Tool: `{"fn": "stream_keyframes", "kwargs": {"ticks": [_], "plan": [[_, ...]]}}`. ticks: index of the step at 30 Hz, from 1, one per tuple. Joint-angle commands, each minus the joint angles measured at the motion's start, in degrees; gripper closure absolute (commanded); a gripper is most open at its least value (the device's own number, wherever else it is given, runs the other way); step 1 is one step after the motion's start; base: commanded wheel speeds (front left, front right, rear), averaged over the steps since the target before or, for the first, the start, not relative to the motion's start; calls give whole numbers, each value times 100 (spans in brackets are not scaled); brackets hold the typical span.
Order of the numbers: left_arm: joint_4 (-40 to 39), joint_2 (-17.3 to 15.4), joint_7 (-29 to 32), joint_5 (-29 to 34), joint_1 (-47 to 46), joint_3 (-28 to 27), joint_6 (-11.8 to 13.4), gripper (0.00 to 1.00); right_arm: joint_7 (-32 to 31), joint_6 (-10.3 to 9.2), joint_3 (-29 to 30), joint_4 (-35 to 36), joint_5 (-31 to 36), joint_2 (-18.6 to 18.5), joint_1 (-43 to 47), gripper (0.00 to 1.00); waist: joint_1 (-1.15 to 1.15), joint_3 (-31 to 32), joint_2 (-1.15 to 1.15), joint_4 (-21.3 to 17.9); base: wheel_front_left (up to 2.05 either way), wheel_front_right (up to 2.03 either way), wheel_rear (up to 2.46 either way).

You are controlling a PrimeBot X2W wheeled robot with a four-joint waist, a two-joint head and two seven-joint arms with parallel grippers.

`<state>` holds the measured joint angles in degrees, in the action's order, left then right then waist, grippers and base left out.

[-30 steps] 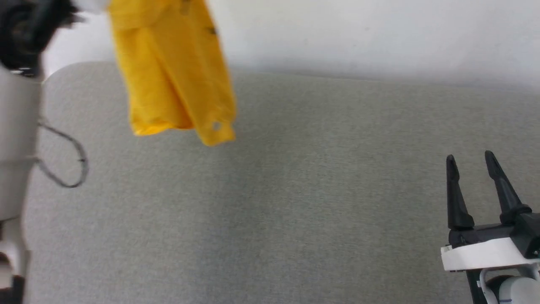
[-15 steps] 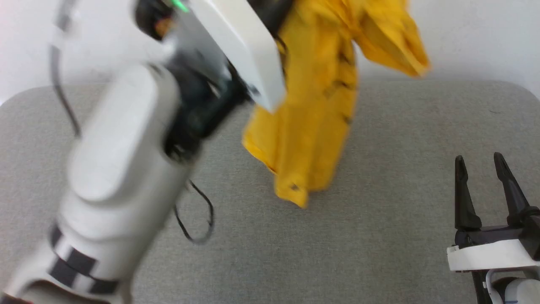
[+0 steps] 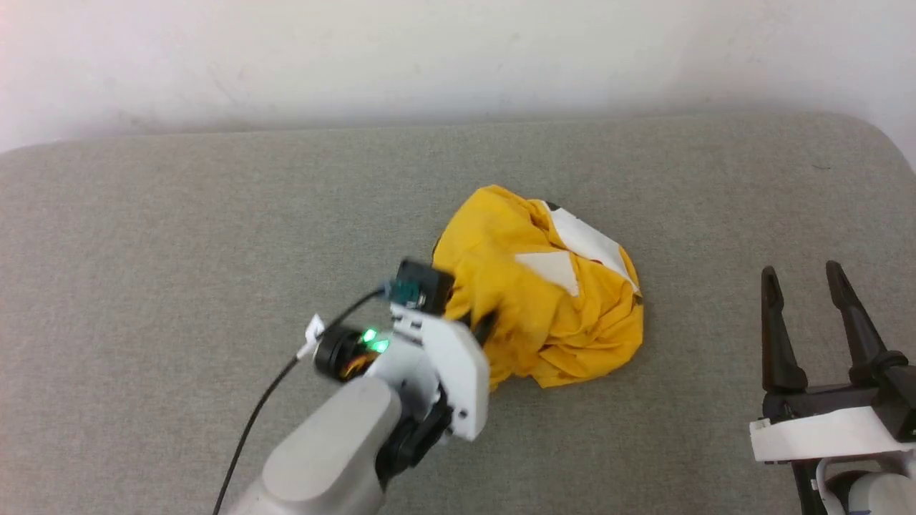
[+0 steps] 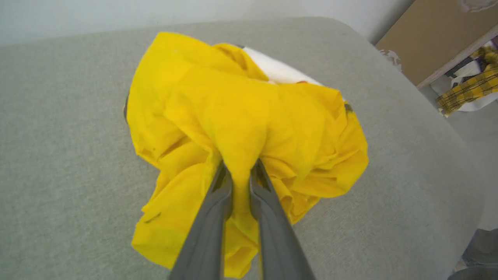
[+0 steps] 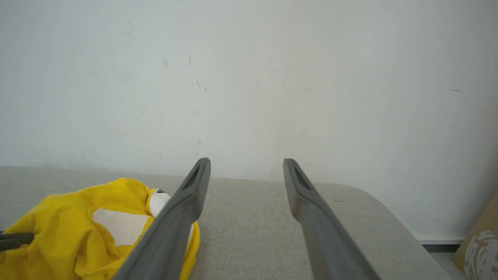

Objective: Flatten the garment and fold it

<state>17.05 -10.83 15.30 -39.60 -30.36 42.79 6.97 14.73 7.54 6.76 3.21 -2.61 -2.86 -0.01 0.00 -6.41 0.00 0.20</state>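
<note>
Currently: garment (image 3: 565, 322) lies bunched mid grey padded surface (image 3: 179, 214); left gripper (image 4: 238, 171) pinches a thick fold of it; right gripper (image 3: 801, 275) gapes empty, well apart. Risk: pulling this multi-layer pinch may drag the wad whole, flattening nothing.

The small bright yellow cotton T-shirt (image 3: 551, 315) lies crumpled in a rounded heap near the middle of the grey fabric-covered surface (image 3: 179, 214), not flattened. White patches (image 3: 590, 243) show among the folds on its far side. A ridge of cloth at its near-left edge is pinched between the fingers of the left gripper (image 4: 238, 167).
</note>
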Motion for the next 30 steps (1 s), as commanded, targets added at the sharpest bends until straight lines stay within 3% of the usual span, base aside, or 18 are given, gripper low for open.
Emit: {"fn": "stream_keyframes", "kwargs": {"ticks": [1, 5, 6, 7, 12, 16, 20, 25, 30], "plan": [[401, -10, -61, 119, 73, 71, 64, 100, 26, -5, -36, -16, -28, -1, -59, 0, 0, -40, 0, -28, 0, 0, 0], [1183, -5, -257, 180, 89, 70, 116, 100, 27, -5, -96, -52, -23, -1, -74, 0, 0, -77, 0, -32, 0, 0, 0], [1294, 29, -367, 147, 71, 11, 118, 55, 27, -5, -95, -58, -20, -1, -73, 0, 0, -79, 0, -17, 0, 0, 0], [1365, 75, -487, 105, 44, -52, 102, 0, 27, -5, -80, -62, -18, -1, -66, 0, 0, -71, 0, 8, 0, 0, 0], [1274, 177, -1060, -168, -21, -386, -122, 0, 27, -5, -72, -104, 18, -1, -12, 0, 0, 39, 0, 96, 0, 0, 0], [689, 14, -1635, -319, 184, -743, -138, 0, 27, -5, -78, -126, 19, -1, 35, 0, 0, 171, 0, 127, 0, 0, 0], [-147, -427, -2448, -136, 654, -1076, 40, 0, 27, -5, -59, -142, 30, -1, 140, 0, 0, 275, 0, 158, 0, 0, 0], [-1026, -939, -2974, 310, 1568, -1511, 484, 0, 27, -5, -52, -222, 3, -1, 357, 0, 0, 362, 0, 174, 0, 0, 0], [-1887, -987, -3026, 1106, 2581, -2208, 819, 0, 27, -5, -31, -310, -58, -1, 549, 0, 0, 399, 0, 189, 0, 0, 0]]}}
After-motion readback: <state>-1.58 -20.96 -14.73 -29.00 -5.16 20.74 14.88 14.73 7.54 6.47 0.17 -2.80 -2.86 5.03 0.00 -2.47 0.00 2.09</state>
